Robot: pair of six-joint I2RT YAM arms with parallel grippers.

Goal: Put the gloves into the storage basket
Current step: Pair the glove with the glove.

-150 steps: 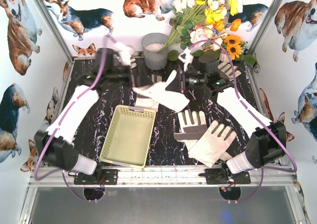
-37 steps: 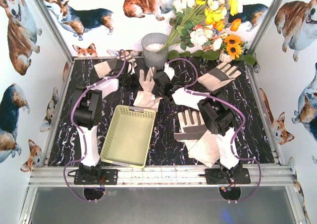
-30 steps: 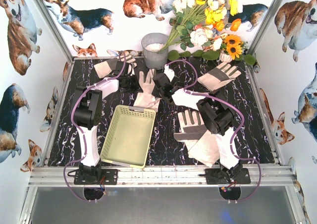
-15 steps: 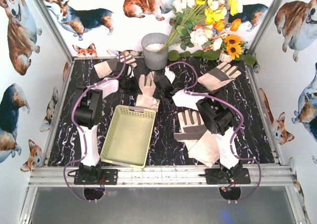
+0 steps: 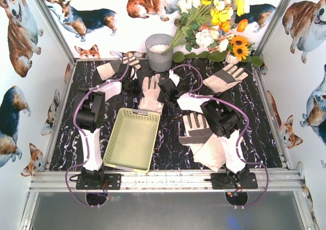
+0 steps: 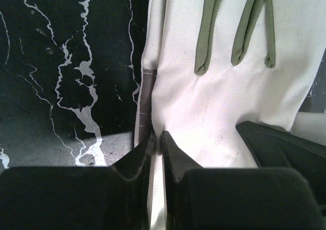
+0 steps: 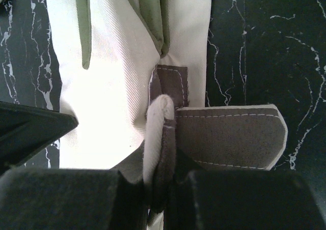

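One glove lies just past far rim of basket, between both pincers: left pincer nips its left edge, right pincer nips a raised fold on its right.

You lose the finger ends of the glove, cut off at 12 o'clock in both wrist views; right arm hides stacked gloves at 3 o'clock.

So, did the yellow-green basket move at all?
No. The storage basket has stayed put, its near corner still right by the front metal rail.
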